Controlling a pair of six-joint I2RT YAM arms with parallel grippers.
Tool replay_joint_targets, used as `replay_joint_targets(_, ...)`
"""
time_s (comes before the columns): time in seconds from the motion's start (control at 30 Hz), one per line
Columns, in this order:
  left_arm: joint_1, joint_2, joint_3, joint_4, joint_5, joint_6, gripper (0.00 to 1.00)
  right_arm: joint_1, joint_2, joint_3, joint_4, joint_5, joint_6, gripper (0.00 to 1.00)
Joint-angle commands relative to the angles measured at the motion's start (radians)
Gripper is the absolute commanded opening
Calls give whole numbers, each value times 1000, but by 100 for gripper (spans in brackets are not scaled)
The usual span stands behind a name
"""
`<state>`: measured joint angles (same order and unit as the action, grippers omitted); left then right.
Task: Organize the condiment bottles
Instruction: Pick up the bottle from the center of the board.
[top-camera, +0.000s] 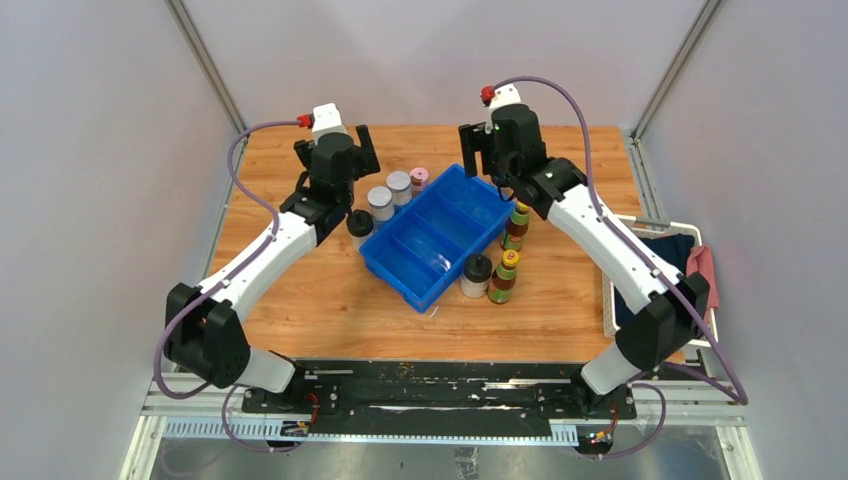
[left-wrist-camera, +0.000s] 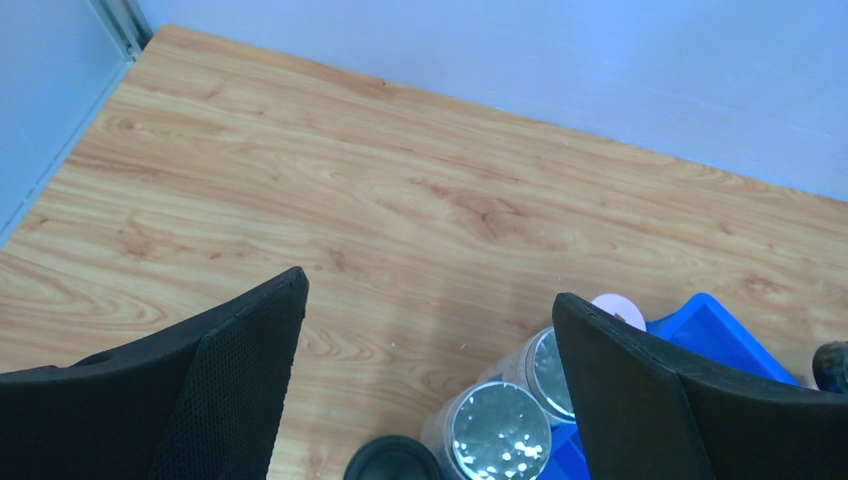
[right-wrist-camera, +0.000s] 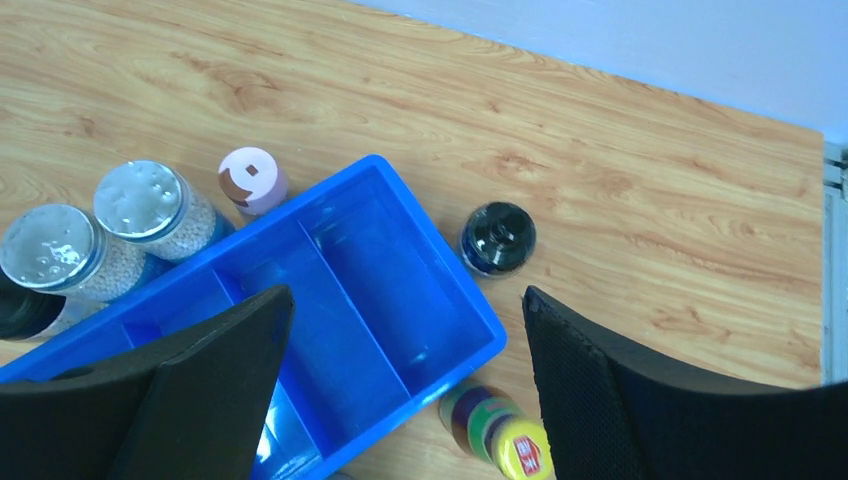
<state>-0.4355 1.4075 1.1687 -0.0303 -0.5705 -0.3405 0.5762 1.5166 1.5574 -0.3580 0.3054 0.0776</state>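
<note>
the left fingers (top-camera: 336, 150) and right fingers (top-camera: 488, 150) are wide and hold nothing, ready to grab. the condiment bottles (top-camera: 380, 202) stand on the table (top-camera: 300, 300) beside the blue tray (top-camera: 390, 278), none in it yet.

Lighting: bright, even, diffuse, apparently from overhead. Shadows: faint, soft-edged, on the counter (left-wrist-camera: 420, 250). Glare: white speckles on the grey jar lids (right-wrist-camera: 140, 198); pale sheen on the blue tray (top-camera: 440, 255) floor. Focus: wrist views sharp on wood grain; top view coarser, small detail lost.
</note>
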Motion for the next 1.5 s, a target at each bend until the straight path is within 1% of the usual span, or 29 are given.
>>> replay_joint_targets(0.0,-6,35,35,65,-59,22,99,12,92,98,-59,-87,-27,89)
replay_joint_targets(0.2,-4,44,31,147,-78,99,99,12,215,201,-64,-286,-45,89)
replay_joint_targets(0.23,-1,41,29,165,-67,115,99,13,233,218,-66,-335,-51,89)
replay_joint_targets(0.37,21,31,33,206,-6,130,99,13,300,277,-75,-440,-68,89)
replay_joint_targets(0.53,44,40,50,214,41,110,99,13,360,354,-101,-510,-68,89)
replay_joint_targets(0.77,84,41,23,276,132,65,99,14,432,417,-127,-617,-63,89)
replay_joint_targets(1.03,106,42,-8,327,163,36,99,16,505,437,-144,-687,-72,89)
replay_joint_targets(1.13,106,41,-22,354,173,31,99,20,536,443,-144,-689,-74,89)
replay_joint_targets(1.23,106,39,-38,387,185,34,99,26,566,456,-144,-695,-114,88)
replay_joint_targets(1.47,107,37,-73,436,192,37,99,35,627,506,-143,-720,-120,87)
